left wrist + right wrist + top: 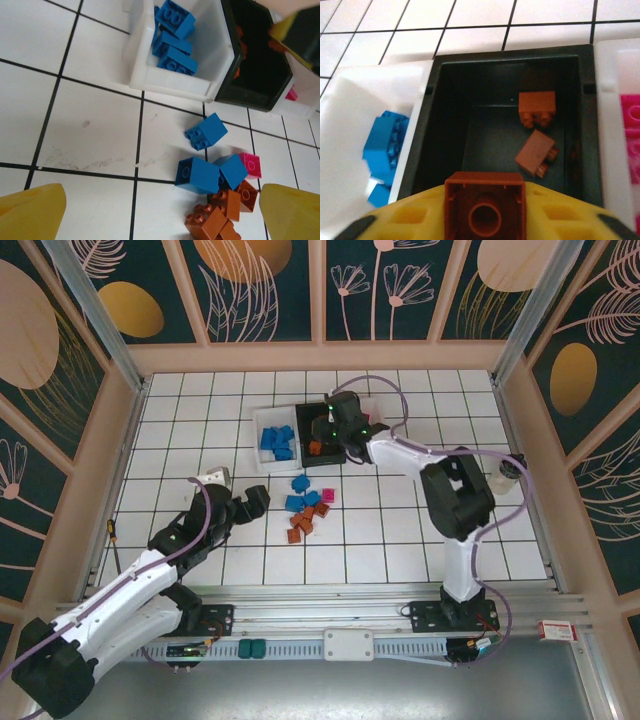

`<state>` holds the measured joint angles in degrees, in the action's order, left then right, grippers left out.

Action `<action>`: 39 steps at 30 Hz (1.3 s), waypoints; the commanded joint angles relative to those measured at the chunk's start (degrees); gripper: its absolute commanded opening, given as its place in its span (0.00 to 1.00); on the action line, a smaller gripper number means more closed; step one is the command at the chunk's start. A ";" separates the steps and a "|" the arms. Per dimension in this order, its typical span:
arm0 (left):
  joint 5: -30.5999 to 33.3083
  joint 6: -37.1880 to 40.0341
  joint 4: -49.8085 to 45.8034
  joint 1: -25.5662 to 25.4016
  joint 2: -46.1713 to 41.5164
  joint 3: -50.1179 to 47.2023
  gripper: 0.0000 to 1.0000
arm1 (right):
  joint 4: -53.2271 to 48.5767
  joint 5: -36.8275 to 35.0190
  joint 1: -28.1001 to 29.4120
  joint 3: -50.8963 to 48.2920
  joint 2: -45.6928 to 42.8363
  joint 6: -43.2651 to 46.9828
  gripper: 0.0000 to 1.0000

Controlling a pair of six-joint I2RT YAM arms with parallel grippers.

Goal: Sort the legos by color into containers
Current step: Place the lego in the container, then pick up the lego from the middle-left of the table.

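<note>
Over black bin (505, 52), right tool (485, 220) holding brown brick (485, 197), two more bricks (537, 107) inside

Loose legos (305, 510) lie on the table (200, 420) just before the joined containers (260, 445).

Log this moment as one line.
right gripper: holding brown brick over black bin | left gripper: open above loose bricks | sorting unfinished

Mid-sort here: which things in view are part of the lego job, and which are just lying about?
Job:
- loose legos on the tiles
- three joined bins
- blue bricks already binned
- brown brick over the black bin

Lying about:
- bottle by the right wall
- red-and-white box on the front rail
</note>
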<state>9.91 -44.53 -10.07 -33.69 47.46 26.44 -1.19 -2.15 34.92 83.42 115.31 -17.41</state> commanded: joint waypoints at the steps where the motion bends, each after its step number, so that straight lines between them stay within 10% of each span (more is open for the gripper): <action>1: -4.29 1.20 0.88 -0.07 1.96 -0.90 0.98 | -3.53 -1.54 0.46 7.07 3.03 -0.18 0.52; 18: 4.55 -2.97 5.99 -22.48 23.97 2.47 0.89 | 6.40 -0.50 0.13 -16.86 -15.53 -2.23 0.61; 39: 7.05 -1.62 4.00 -23.13 35.86 5.87 0.39 | 8.58 -0.04 -0.77 -24.27 -24.47 -3.08 0.61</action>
<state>16.23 -45.45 -3.64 -56.60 84.40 33.19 5.87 -2.04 34.81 60.27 92.97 -19.90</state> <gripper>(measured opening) 0.411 0.611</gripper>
